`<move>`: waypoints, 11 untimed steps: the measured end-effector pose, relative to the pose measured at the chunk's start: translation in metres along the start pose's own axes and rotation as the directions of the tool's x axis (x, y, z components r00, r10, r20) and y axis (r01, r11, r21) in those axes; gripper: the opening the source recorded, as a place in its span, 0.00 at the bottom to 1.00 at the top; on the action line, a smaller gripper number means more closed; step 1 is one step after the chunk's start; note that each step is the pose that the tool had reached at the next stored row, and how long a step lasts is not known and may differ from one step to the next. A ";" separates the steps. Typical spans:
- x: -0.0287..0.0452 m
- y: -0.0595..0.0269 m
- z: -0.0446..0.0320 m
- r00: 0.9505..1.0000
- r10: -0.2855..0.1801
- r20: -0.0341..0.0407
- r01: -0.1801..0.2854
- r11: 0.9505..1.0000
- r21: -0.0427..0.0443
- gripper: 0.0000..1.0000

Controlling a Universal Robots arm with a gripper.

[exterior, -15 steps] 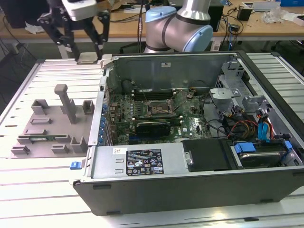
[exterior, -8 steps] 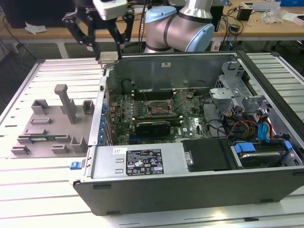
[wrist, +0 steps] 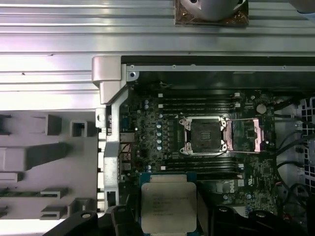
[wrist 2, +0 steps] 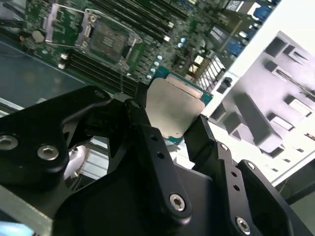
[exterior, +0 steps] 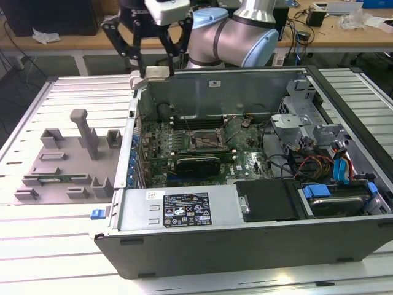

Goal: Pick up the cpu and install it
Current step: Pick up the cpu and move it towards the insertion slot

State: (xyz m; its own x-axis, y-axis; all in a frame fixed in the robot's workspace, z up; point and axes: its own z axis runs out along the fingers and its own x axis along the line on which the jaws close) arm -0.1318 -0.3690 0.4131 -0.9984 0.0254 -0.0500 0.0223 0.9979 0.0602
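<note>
Pinches with two black fingers [wrist 2: 142, 129], shut tight on the cpu [wrist 2: 174, 105] by two opposite edges, silver top bare between them. Belongs to the gripper [exterior: 153, 64], high up over the back corner of the open computer case [exterior: 245, 92], on the exterior view's left. Holds the chip about flat there, close over the case rim, and looks clear of it.

Looks like the carrying step: chip lifted, not yet put in. Hangs well apart from the socket [wrist: 204, 135], open on the green board [wrist: 147, 142], metal lid [wrist: 246, 135] flipped to one side.

Calls for care, by the look of things: chip flat, square to the socket, corners matched, a very soft touch on the way in, no bump against the case wall.

In the exterior view, takes in the whole case, the silver arm [exterior: 239, 31] behind it, the black graphics card [exterior: 196, 165] near the socket, and the grey holder tray [exterior: 77, 167] on the slatted table [exterior: 37, 258] beside the case. In the first wrist view, looks straight down on chip and socket together, so makes the gap between them plain, with long memory slots [wrist: 197, 103] on either side of the socket. In the second wrist view, gets in close behind the fingers and tells the grip itself, edge by edge
</note>
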 end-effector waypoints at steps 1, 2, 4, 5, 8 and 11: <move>-0.0037 0.0001 0.0002 1.000 0.000 0.000 0.000 1.000 0.000 0.54; -0.0078 0.0001 0.0004 1.000 0.000 0.000 0.000 1.000 0.000 0.54; -0.0157 0.0003 0.0008 1.000 0.000 0.000 0.000 1.000 0.000 0.54; -0.0201 0.0004 0.0010 1.000 0.000 0.000 0.000 1.000 0.000 0.54; -0.0258 0.0005 0.0013 1.000 0.000 0.000 0.000 1.000 0.000 0.54; -0.0259 0.0006 0.0013 1.000 0.000 0.000 0.000 1.000 0.000 0.54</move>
State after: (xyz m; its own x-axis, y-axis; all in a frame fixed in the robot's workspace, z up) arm -0.1058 -0.3690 0.4131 -0.9984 0.0253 -0.0496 0.0223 0.9979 0.0601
